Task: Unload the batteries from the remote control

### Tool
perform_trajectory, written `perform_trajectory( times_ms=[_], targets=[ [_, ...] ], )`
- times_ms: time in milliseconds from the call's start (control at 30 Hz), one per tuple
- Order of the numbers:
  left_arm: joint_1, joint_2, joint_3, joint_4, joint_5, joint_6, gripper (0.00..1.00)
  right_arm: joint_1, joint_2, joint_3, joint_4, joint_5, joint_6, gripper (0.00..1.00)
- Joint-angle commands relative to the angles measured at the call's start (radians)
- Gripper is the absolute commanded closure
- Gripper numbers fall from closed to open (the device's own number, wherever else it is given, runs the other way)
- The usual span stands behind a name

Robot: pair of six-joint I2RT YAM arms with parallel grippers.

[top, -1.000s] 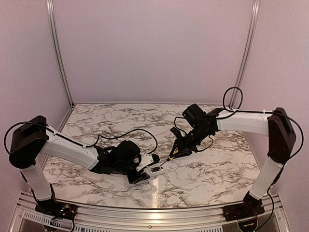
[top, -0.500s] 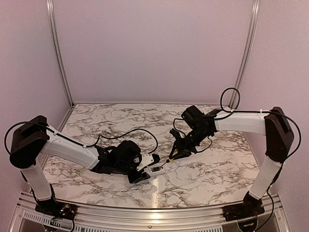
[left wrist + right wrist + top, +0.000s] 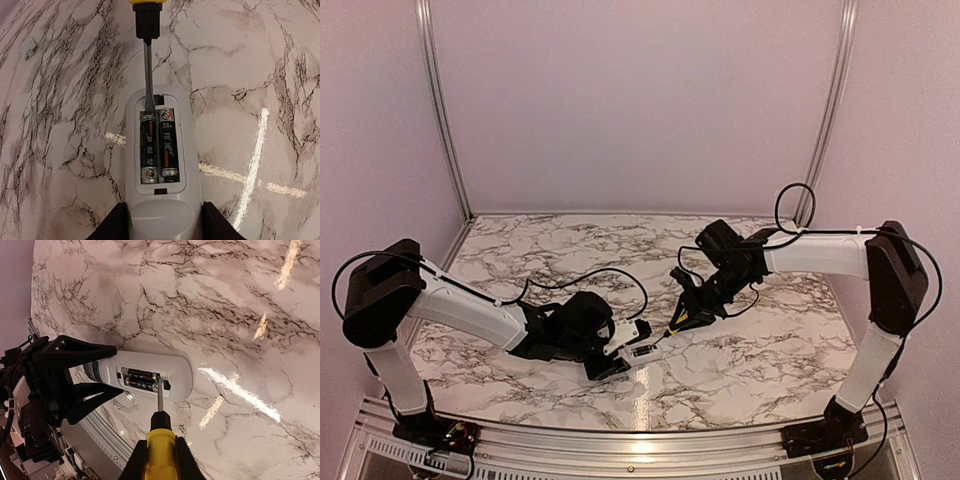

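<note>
The white remote control (image 3: 640,350) lies on the marble with its battery bay open and facing up. My left gripper (image 3: 617,360) is shut on its near end (image 3: 162,220). Two dark batteries (image 3: 158,145) lie side by side in the bay, also seen in the right wrist view (image 3: 140,378). My right gripper (image 3: 693,308) is shut on the yellow handle of a screwdriver (image 3: 160,452). Its metal shaft (image 3: 148,75) reaches down to the bay, and the tip touches the far end of the left battery (image 3: 149,145).
A small grey metal piece (image 3: 31,48) lies on the marble far left of the remote. The table's metal front rail (image 3: 640,445) runs just in front of the left gripper. Black cables (image 3: 605,272) loop over the table between the arms.
My right arm has barely moved, keeping the screwdriver tip at the remote's bay. My left gripper still holds the remote in the same place.
</note>
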Motion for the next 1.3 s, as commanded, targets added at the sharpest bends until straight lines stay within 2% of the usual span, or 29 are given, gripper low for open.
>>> perform_trajectory(
  times_ms=[0,433,1267],
  targets=[
    [-0.008,0.020,0.029,-0.004,0.005,0.005,1.00,0.010,0.038,-0.035,0.054,-0.029,-0.015,1.00],
    [-0.008,0.019,0.027,-0.004,0.006,0.009,1.00,0.006,0.065,-0.084,0.102,-0.083,-0.070,1.00],
    [-0.008,0.021,0.027,0.003,0.003,0.014,1.00,-0.070,0.167,-0.175,0.182,-0.300,-0.247,1.00]
  ],
)
